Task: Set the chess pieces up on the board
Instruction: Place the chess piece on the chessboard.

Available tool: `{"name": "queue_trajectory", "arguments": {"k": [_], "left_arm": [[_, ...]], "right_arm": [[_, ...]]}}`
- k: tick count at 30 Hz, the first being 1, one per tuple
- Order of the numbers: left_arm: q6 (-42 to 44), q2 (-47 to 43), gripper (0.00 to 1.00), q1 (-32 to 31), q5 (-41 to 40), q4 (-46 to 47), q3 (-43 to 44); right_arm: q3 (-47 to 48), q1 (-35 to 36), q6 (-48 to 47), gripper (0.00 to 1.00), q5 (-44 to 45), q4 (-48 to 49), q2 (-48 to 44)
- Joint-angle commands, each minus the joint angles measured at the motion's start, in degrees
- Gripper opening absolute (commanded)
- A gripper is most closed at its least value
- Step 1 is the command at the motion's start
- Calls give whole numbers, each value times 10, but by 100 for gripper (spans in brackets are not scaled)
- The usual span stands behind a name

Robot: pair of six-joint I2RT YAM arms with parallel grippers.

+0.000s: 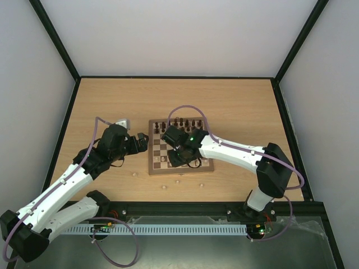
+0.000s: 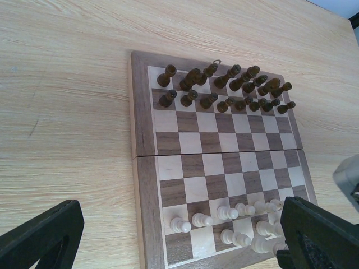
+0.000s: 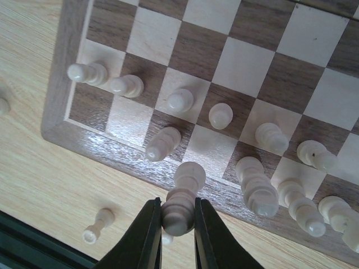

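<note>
One cream piece (image 3: 178, 216) is pinched tight in the right fingers (image 3: 159, 227) at the bottom of the wrist view. It hangs over the rim of the board (image 3: 59, 73), I think so it can go on a bare square. The left fingers (image 1: 141, 141) gape wide and hold nothing, left of the board and out of the way.

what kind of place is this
Probably a robot test cell in a lab: plain white walls box in a light-wood table, a left arm and right arm are mounted at its near edge, and a chessboard is the prop.
</note>
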Motion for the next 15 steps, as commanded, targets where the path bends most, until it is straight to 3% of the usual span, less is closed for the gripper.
{"name": "queue_trajectory", "arguments": {"k": [1,15], "left_arm": [[3,3,99,3,-3,-2,-3],[3,3,99,3,-1,-2,-5]], "right_arm": [[-16,4,6,11,7,-2,17],[-37,3,8,11,26,19,28]]}}
